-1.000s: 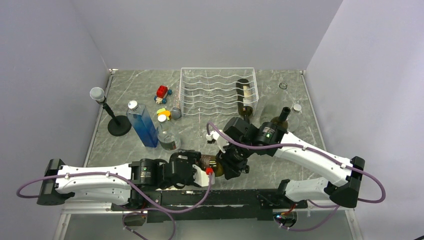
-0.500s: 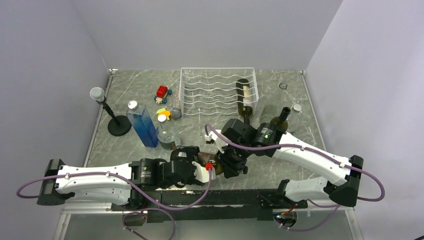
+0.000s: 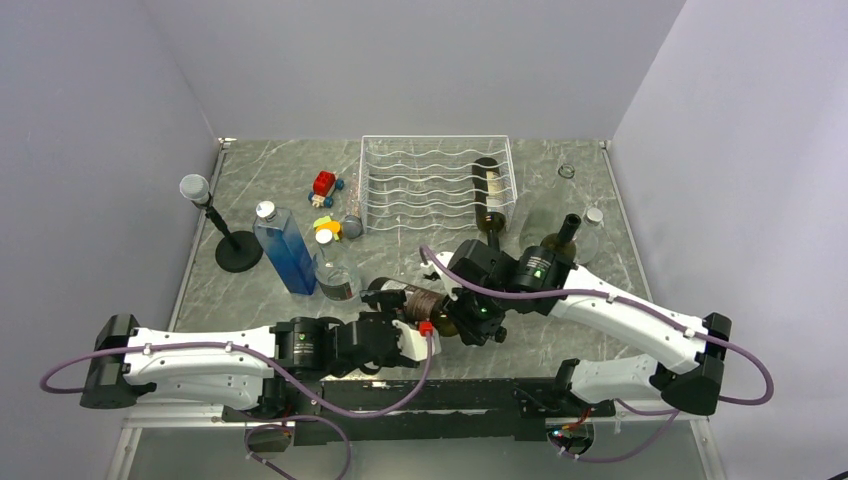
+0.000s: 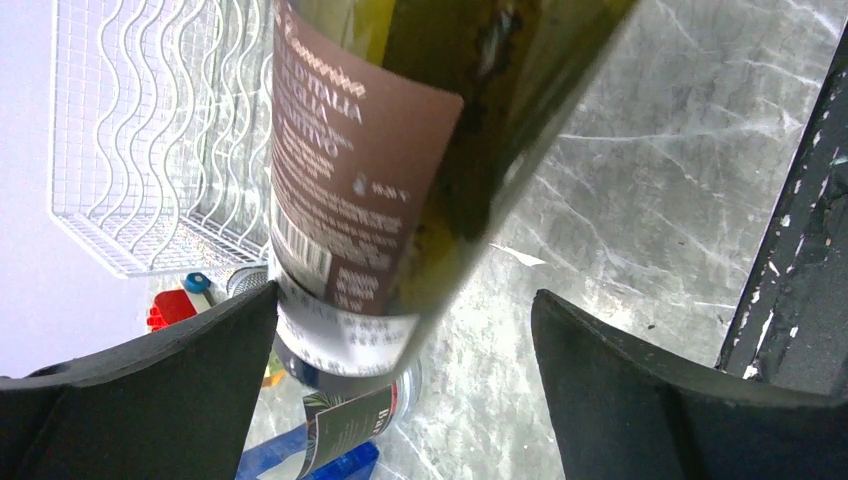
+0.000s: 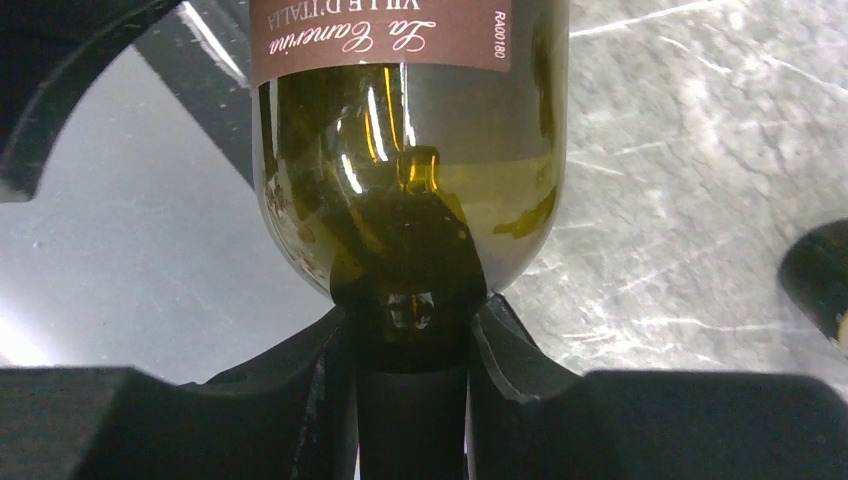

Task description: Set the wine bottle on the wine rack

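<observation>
The wine bottle [image 3: 412, 300], olive green with a brown label, hangs tilted above the table near the front centre. My right gripper [image 3: 463, 320] is shut on its neck; the right wrist view shows the fingers [image 5: 330, 380] clamped around the neck below the bottle's shoulder [image 5: 410, 230]. My left gripper [image 3: 403, 328] is open under the bottle's body. In the left wrist view the bottle [image 4: 400, 170] stands between the spread fingers [image 4: 130, 390], close to the left one. The white wire wine rack [image 3: 420, 185] lies at the far centre and also shows in the left wrist view [image 4: 140, 130].
Another dark bottle [image 3: 490, 192] lies in the rack's right groove. A dark bottle [image 3: 560, 240] stands right of the rack. A blue bottle [image 3: 285, 252], a clear bottle [image 3: 337, 277], a microphone stand [image 3: 228, 240] and small toys [image 3: 324, 185] stand at the left.
The bottle has swung its base to the far left, with its body still between the left fingers. The right gripper keeps hold of the neck and has shifted slightly right.
</observation>
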